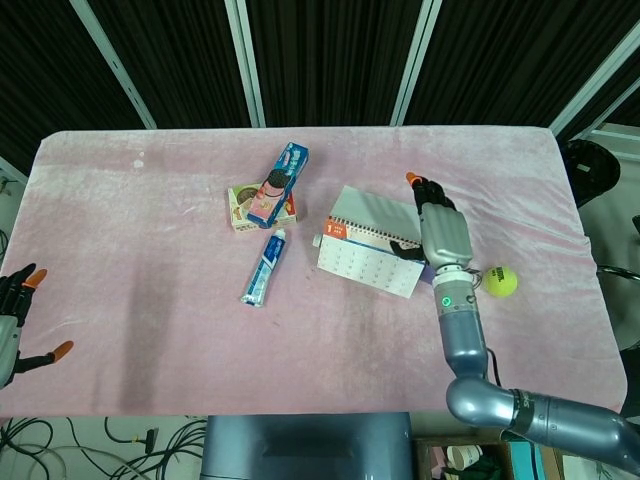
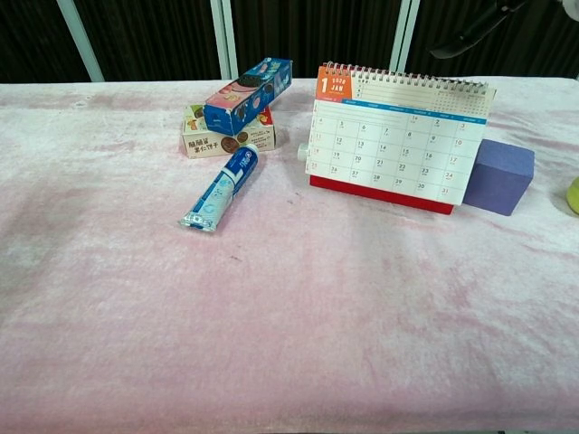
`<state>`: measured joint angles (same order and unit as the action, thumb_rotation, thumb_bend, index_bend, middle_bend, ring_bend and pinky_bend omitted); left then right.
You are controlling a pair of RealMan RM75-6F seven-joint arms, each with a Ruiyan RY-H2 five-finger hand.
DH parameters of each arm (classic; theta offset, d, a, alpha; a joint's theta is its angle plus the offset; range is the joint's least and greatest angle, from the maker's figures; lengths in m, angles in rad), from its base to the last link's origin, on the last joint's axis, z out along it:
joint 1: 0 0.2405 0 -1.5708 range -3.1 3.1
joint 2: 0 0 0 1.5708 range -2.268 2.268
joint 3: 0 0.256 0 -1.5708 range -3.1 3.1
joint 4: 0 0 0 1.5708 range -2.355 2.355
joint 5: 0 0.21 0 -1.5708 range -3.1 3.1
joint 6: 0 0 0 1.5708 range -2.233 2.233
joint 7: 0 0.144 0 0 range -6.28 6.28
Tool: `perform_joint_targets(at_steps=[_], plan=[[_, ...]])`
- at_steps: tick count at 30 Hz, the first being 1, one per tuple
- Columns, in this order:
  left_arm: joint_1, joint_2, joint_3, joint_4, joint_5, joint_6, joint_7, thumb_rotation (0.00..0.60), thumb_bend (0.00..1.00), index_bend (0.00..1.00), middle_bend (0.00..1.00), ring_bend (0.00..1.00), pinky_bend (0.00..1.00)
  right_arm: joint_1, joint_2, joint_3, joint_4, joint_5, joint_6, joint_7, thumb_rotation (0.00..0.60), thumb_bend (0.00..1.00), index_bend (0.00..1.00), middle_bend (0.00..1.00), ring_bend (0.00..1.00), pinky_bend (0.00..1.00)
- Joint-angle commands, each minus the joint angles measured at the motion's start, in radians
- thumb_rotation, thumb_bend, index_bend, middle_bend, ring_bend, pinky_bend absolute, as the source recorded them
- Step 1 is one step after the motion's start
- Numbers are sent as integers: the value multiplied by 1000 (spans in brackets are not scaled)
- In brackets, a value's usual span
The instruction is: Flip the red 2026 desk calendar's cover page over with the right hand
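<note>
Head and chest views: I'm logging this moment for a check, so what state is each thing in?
desk calendar: upright, cover flipped to the back, January page showing.
right hand: above the calendar's far right side, fingers extended, holding nothing.
left hand: at the table's left edge, fingers apart, empty.
toothpaste tube: lying flat, capped.
blue snack box: closed, resting tilted on the cookie box.
purple block: beside the calendar.
tennis ball: at rest.
</note>
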<state>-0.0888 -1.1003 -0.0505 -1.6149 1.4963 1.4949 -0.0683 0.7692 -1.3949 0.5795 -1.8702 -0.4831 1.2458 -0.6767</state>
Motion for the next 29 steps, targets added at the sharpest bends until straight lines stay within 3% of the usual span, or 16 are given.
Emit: perform_joint_targets(at_steps=[1, 7, 14, 20, 25, 29], plan=[[0, 1, 0, -1, 0, 1, -1, 600, 0, 0, 0, 0, 0, 1, 60, -7, -25, -2, -25, -3, 600, 157, 0, 0, 0, 104], [3, 4, 3, -3, 6, 4, 4, 600, 0, 0, 0, 0, 0, -93, 166, -102, -124, -157, 4, 26, 600, 126, 0, 0, 0, 85], [2, 10, 13, -6, 6, -8, 38, 600, 0, 0, 0, 0, 0, -299, 314, -317, -161, -498, 81, 115, 600, 80, 0, 0, 0, 73], [2, 16, 19, -16, 4, -17, 79, 600, 0, 0, 0, 0, 0, -477, 370, -509, -68, -807, 191, 266, 600, 73, 0, 0, 0, 73], [4, 18, 22, -16, 7, -14, 96, 600, 0, 0, 0, 0, 0, -565, 361, -593, 35, -952, 277, 344, 600, 95, 0, 0, 0, 72], [4, 17, 24, -15, 11, -14, 104, 600, 0, 0, 0, 0, 0, -611, 336, -614, 123, -1013, 338, 421, 600, 128, 0, 0, 0, 73]])
